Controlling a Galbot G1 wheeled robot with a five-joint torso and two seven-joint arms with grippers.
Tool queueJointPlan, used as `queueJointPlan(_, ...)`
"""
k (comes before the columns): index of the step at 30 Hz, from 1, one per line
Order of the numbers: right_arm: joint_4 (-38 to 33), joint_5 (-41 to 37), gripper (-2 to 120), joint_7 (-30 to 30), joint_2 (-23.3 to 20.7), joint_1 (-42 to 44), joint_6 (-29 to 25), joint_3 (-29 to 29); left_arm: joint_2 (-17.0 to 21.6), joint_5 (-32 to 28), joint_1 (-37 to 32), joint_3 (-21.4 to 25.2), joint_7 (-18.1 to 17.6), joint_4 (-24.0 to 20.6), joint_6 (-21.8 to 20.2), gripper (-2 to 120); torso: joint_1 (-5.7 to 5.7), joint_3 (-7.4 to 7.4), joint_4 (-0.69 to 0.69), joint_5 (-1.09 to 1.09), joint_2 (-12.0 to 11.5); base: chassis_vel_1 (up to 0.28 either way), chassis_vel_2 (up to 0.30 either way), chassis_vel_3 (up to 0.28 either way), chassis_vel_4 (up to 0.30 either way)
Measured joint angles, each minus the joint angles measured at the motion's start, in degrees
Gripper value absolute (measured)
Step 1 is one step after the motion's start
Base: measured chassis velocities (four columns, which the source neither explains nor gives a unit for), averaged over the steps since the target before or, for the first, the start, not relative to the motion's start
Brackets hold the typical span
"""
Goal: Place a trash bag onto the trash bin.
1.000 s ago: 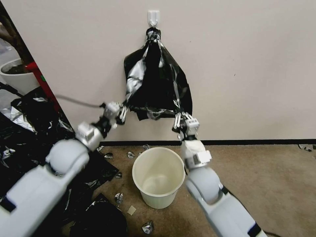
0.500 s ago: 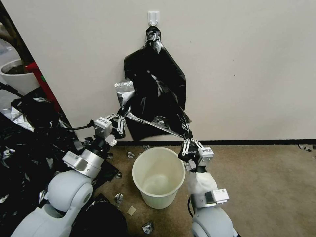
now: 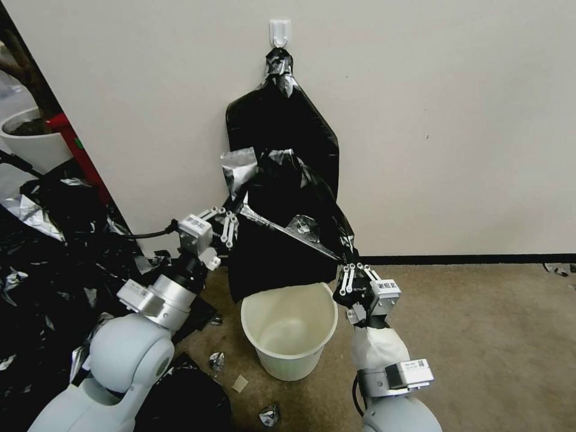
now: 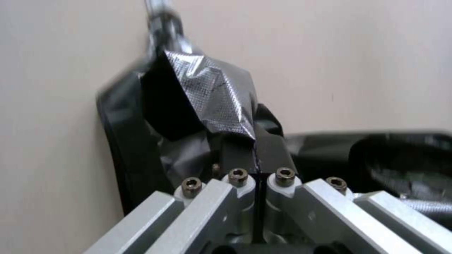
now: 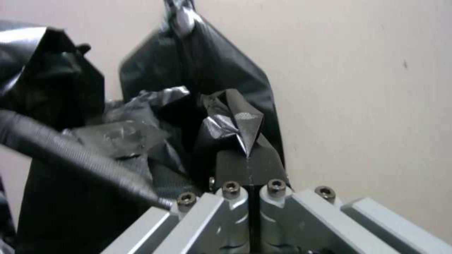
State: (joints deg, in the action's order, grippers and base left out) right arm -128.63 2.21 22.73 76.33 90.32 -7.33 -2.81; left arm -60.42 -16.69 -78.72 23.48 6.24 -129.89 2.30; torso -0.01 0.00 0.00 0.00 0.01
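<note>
One trash bag (image 3: 282,240), thin glossy black plastic creased with silvery highlights, hangs stretched between two grippers. Its upper edge runs as a taut diagonal band from the left gripper (image 3: 231,223) down to the right gripper (image 3: 351,277), and below that band a dark sheet drops until its lower hem overlaps the far rim of the single trash bin (image 3: 289,329). A crumpled silvery flap stands up just above the left jaws.

The left jaws are pressed together on a pinched corner of the bag; in the left wrist view the film (image 4: 207,102) rises straight out of the closed pads (image 4: 273,151), with no gap between them. The right jaws are likewise clamped on the opposite corner, and in the right wrist view a folded peak of plastic (image 5: 238,123) sticks up from between the shut pads (image 5: 268,165).

The bin is cream-white, round, tapered and open, standing on the brown floor (image 3: 492,324) below and between the two sets of jaws, closer to the right ones.

Behind the held bag, a second black bundle (image 3: 282,120) with a knotted top hangs from one white wall hook (image 3: 279,31). A heap of black bags (image 3: 48,240) lies well out beyond the left jaws, and several small foil scraps (image 3: 216,360) dot the floor near the bin.
</note>
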Motion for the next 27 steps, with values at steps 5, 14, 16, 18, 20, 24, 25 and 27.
queueJointPlan(5,2.9,0.2,0,4.0,-0.3,1.5,0.2,1.4,-2.8,5.3,-4.3,-1.1,0.7,2.6,0.0,0,0.00,0.00,0.00,-0.01,0.0,0.000,0.000,0.000,0.000)
queueJointPlan(14,8.7,-3.1,0,8.8,-0.8,3.1,-0.5,2.6,-4.7,15.2,-7.4,-2.0,3.1,5.7,-0.2,0,0.01,0.00,0.02,-0.15,0.0,0.000,0.000,0.000,0.000)
queueJointPlan(16,8.9,-3.7,0,9.1,-0.8,3.1,-0.2,2.6,-4.8,16.3,-7.8,-2.1,3.6,6.3,-0.3,0,0.01,0.00,0.02,-0.17,0.0,0.000,0.000,0.000,0.000)
queueJointPlan(18,9.2,-4.4,0,9.4,-1.0,3.0,0.2,2.7,-5.2,18.3,-8.1,-2.3,4.3,7.2,-0.3,0,0.01,0.00,0.02,-0.17,0.0,0.000,0.000,0.000,0.000)
queueJointPlan(20,9.2,-4.6,0,9.3,-1.0,2.9,0.3,2.8,-5.2,18.9,-8.1,-2.3,4.5,7.3,-0.3,0,0.01,0.00,0.01,-0.18,0.0,0.000,0.000,0.000,0.000)
queueJointPlan(24,8.3,-6.1,0,7.3,-0.7,1.9,0.3,3.1,-4.0,18.4,-7.1,-1.1,4.6,5.9,-0.7,0,0.01,0.00,-0.02,0.17,0.0,0.000,0.000,0.000,0.000)
queueJointPlan(25,7.7,-6.6,0,6.3,-0.5,1.5,0.1,3.3,-3.4,17.5,-6.8,-0.5,4.6,4.9,-1.1,0,0.01,0.00,-0.03,0.31,0.0,0.000,0.000,0.000,0.000)
queueJointPlan(27,6.6,-7.1,0,5.4,-0.5,0.9,-0.2,3.0,-2.7,16.4,-6.3,0.2,4.6,3.7,-1.6,0,0.01,0.01,-0.02,0.16,0.0,0.000,0.000,0.000,0.000)
